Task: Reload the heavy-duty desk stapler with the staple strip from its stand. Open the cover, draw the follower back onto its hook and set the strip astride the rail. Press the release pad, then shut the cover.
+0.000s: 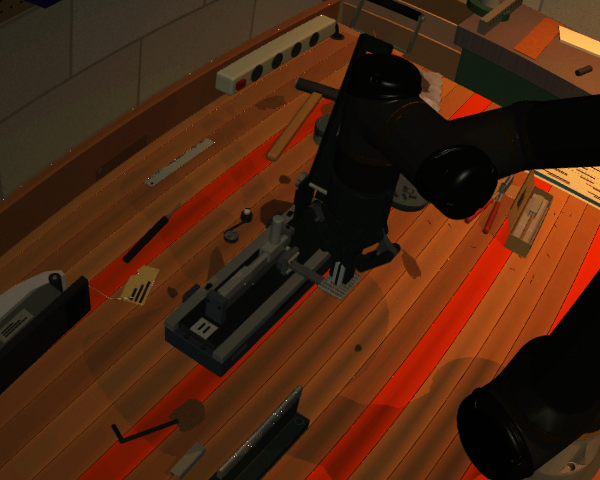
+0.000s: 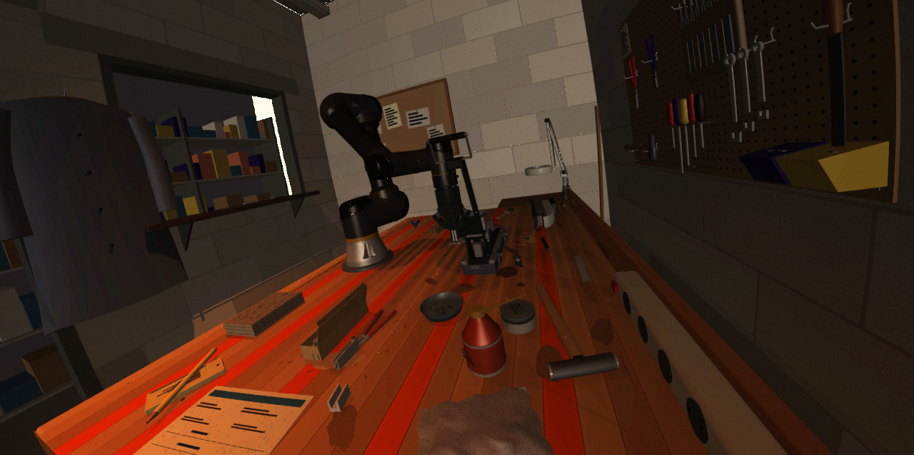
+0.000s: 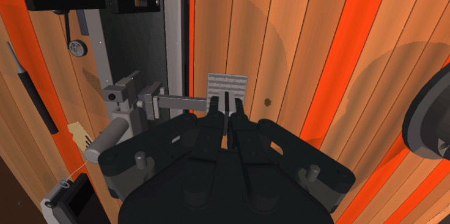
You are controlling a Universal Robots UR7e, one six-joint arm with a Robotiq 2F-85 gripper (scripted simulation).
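Observation:
The ribbed grey release pad (image 3: 227,88) (image 1: 340,284) sits at the end of a thin arm that sticks out sideways from the stapler (image 1: 243,289) (image 2: 482,248), and my gripper (image 3: 226,104) (image 1: 341,273) stands right over it, shut and holding nothing. The stapler lies along the bench with its cover open. Its follower knob (image 3: 105,139) juts out near the arm's root. The staple strip's stand (image 1: 263,439) sits apart, nearer the bench's front. My arm hides the stapler's far end in the side camera.
A long power strip (image 1: 277,54) lies by the back wall, with a hammer (image 1: 296,121), a steel rule (image 1: 180,161) and a black pen (image 1: 148,238) between it and the stapler. A hex key (image 1: 141,430) lies near the stand. Pliers (image 1: 492,209) and a small box (image 1: 528,219) lie right.

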